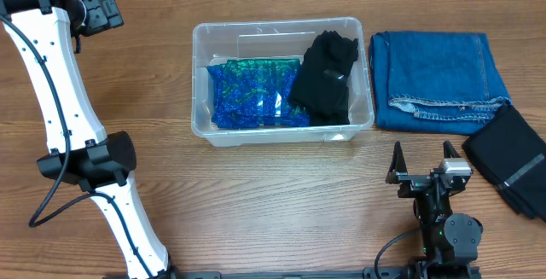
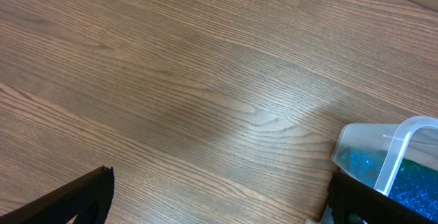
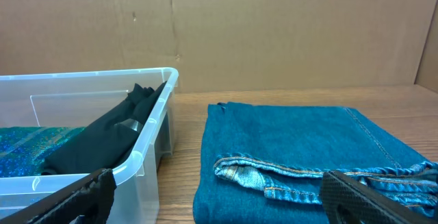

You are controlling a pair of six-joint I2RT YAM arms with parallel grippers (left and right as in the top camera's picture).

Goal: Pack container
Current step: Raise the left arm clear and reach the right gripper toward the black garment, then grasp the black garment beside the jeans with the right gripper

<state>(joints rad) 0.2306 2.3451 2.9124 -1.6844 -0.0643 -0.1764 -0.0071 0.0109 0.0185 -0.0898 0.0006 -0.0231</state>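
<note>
Container (image 1: pixel 200 74): overhead puts it mid-table (image 1: pixel 256 194), long side running left-right. Inside are blue-green sparkly fabric (image 1: pixel 254 95) on the left and a black garment (image 1: pixel 326 74) on the right, reaching the far rim. Folded jeans (image 1: pixel 439 74) lie just beside its right wall. A black folded item (image 1: pixel 510 159) is at the jeans' near corner, touching or overlapping, can't tell; it's cut off by the frame. Right hand (image 1: pixel 422 153) is near the front edge, jaws spread wide, empty. Left hand (image 1: pixel 101 10) is far top-left, jaws unreadable here.

Left wrist: only the fingertips (image 2: pixel 85 196) show, at the bottom corners, wide apart, bare table between them. One container corner is bottom right, mostly cut off.

Right wrist: fingers (image 3: pixel 79 200) spread, holding nothing. Container left, jeans right, both cropped at the bottom. Cardboard backdrop (image 3: pixel 287 25) behind.
</note>
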